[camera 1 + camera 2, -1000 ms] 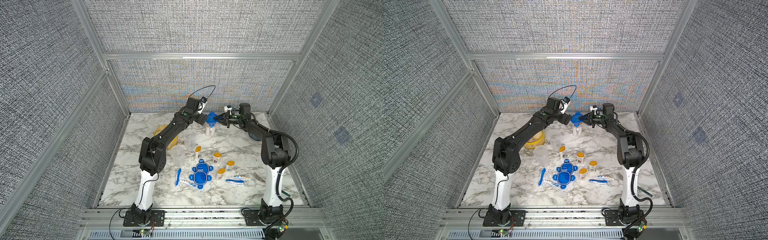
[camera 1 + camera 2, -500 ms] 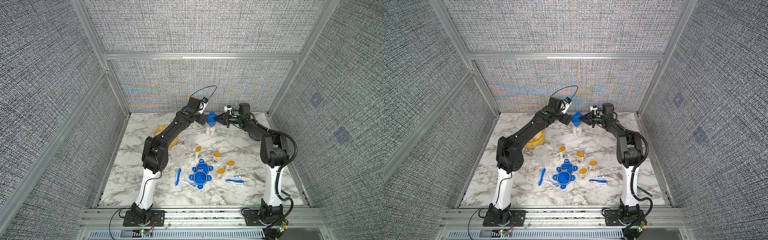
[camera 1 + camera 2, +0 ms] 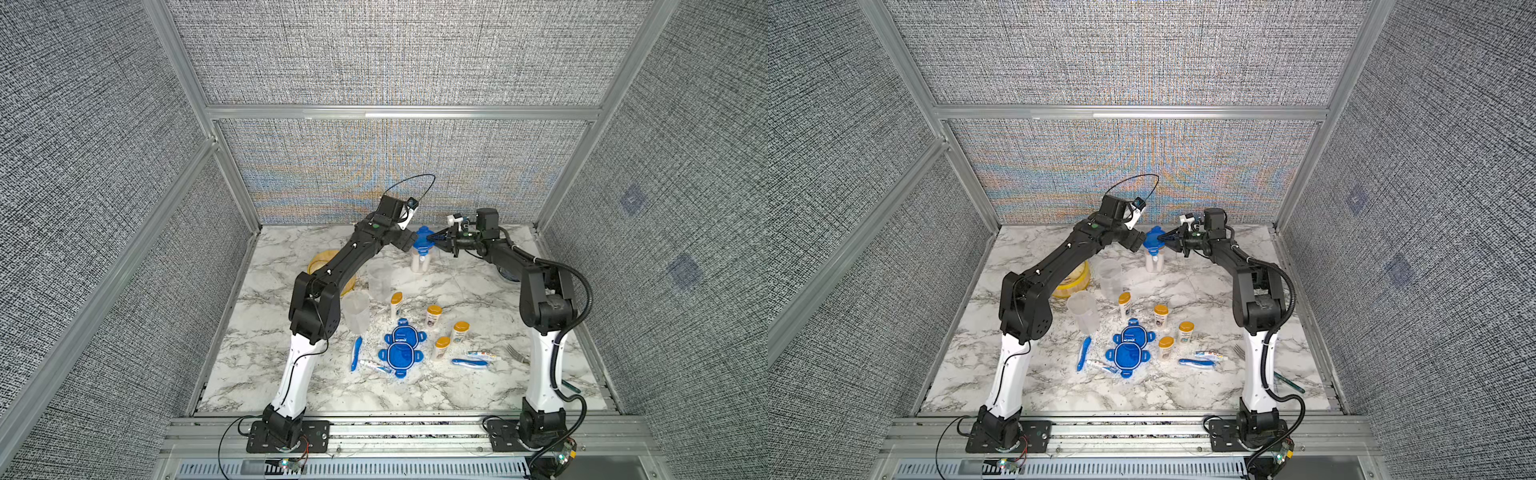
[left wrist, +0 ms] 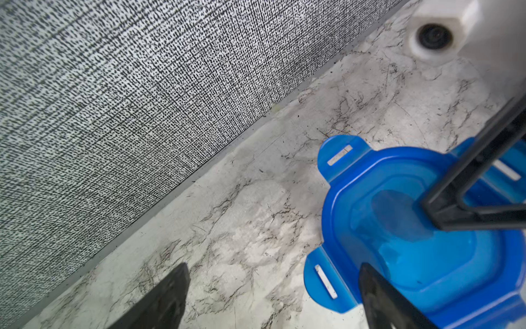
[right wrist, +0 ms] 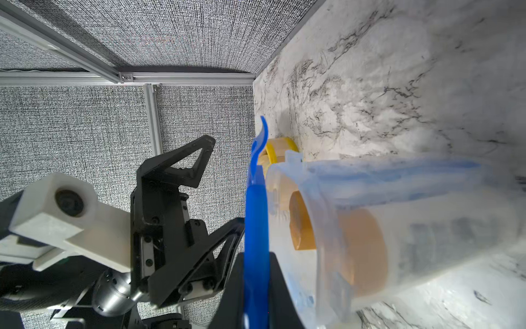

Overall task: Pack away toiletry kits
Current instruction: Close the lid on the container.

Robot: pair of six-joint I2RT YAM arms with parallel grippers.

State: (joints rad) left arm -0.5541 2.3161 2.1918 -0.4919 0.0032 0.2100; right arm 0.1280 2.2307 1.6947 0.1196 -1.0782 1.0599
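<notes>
- Right gripper [image 3: 433,238] is clamped hard on the edge of the blue lid [image 3: 422,240], way back on the marble table [image 3: 270,365] near the rear wall; the right wrist view shows the lid edge-on, pinched between both jaws
- The lid is just above the mouth of the upright clear tub [image 3: 420,262]; not seated
- Inside that tub, an orange-capped bottle [image 5: 355,247] and a blue toothbrush [image 5: 398,171] show through the wall
- Left gripper [image 3: 410,242] is spread wide and gripping nothing, one fingertip [image 5: 239,223] right up at the lid's top face, the other out over bare marble
- Nearer the front stand two open tubs [image 3: 380,277], with two loose lids [image 3: 401,347] lying flat and four bottles [image 3: 433,316] upright
</notes>
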